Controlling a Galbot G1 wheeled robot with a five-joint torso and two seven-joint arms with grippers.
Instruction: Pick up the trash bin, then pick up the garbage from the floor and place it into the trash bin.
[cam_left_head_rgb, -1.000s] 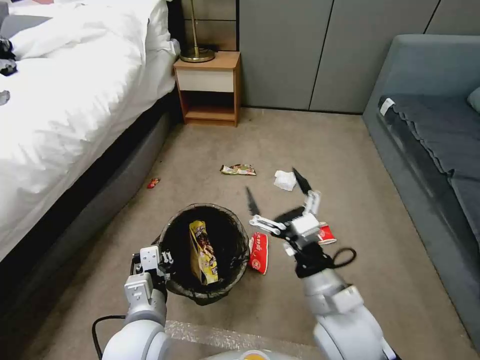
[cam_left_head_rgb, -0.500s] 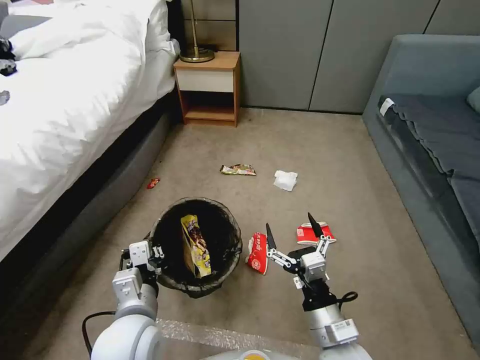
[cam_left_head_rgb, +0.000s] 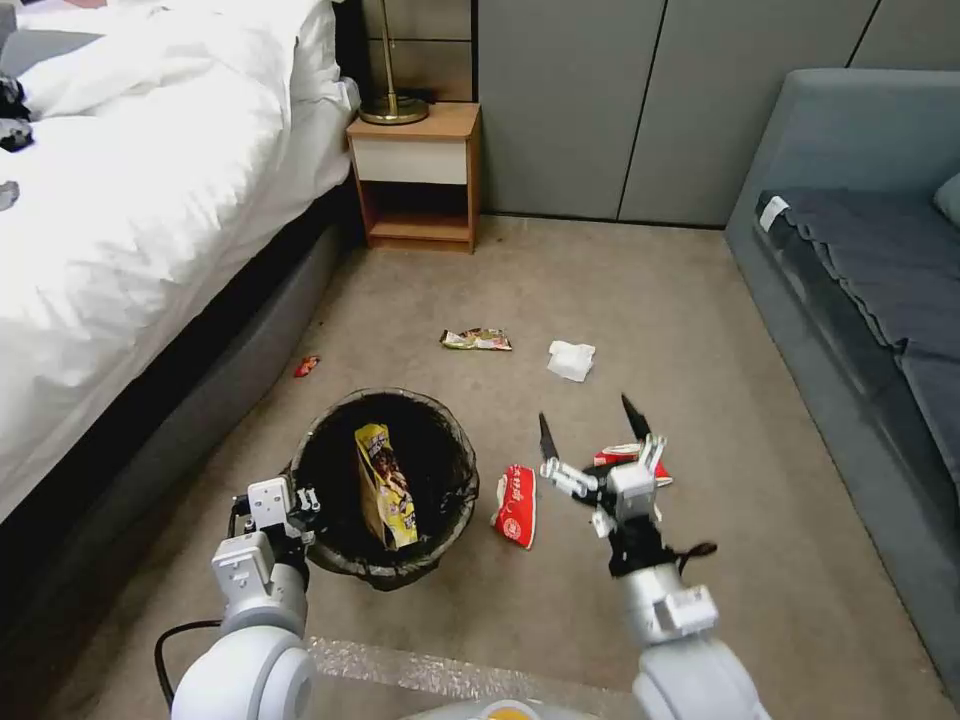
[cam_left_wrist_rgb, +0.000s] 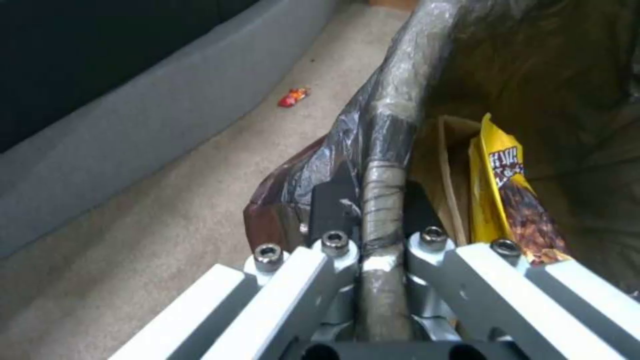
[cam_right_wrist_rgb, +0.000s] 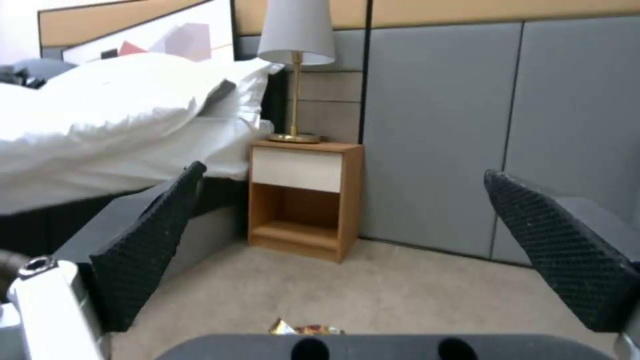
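Observation:
The trash bin (cam_left_head_rgb: 452, 530), lined with a dark bag, hangs just off the carpet, and my left gripper (cam_left_head_rgb: 292, 503) is shut on its near rim. The left wrist view shows the fingers (cam_left_wrist_rgb: 333, 210) clamped on the bagged rim (cam_left_wrist_rgb: 400, 100). A yellow snack bag (cam_left_head_rgb: 385, 500) stands inside, next to a tan paper bag (cam_left_wrist_rgb: 448, 165). My right gripper (cam_left_head_rgb: 587, 425) is open and empty above the carpet, right of the bin. Garbage lies on the floor: a red wrapper (cam_left_head_rgb: 515, 505), a second red wrapper (cam_left_head_rgb: 622, 458) partly behind the gripper, a white tissue wad (cam_left_head_rgb: 571, 360), a greenish wrapper (cam_left_head_rgb: 476, 340) and a small red piece (cam_left_head_rgb: 307, 366).
A bed with white bedding (cam_left_head_rgb: 120, 200) runs along the left. A grey sofa (cam_left_head_rgb: 880, 280) stands on the right. At the back wall is a wooden nightstand (cam_left_head_rgb: 420, 175) with a lamp (cam_right_wrist_rgb: 295, 30). Open carpet lies between them.
The left gripper has carried the bin a little to the left. The right gripper dropped back toward me, staying open.

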